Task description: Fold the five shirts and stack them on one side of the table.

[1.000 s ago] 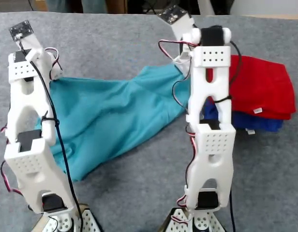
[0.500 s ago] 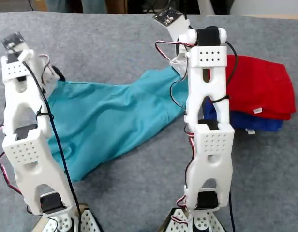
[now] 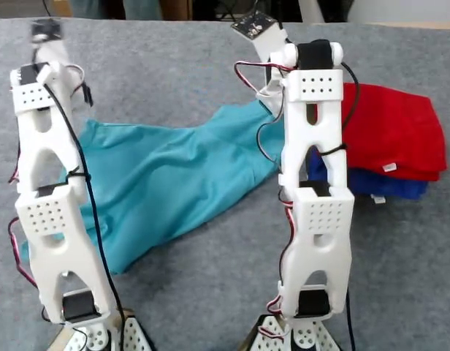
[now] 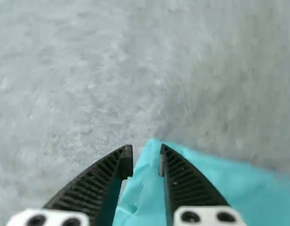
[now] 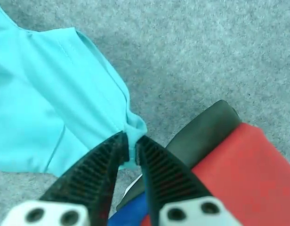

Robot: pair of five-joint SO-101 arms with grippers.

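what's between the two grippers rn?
The crumpled teal fabric shirt, spread over the grey felt table in the high view. The left gripper is part open at an edge of it and the right gripper pinches another, per their wrist views.

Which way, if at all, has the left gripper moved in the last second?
Yes. The left gripper, part open at the teal shirt, dipped back, then pushed out closer to the table's far edge in the high view.

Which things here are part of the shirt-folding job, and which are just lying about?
Job:
- spread teal fabric shirt, pinched by right gripper
- folded red shirt atop folded blue shirt
- folded dark cloth against the red one

Lying about:
- grey felt table cover
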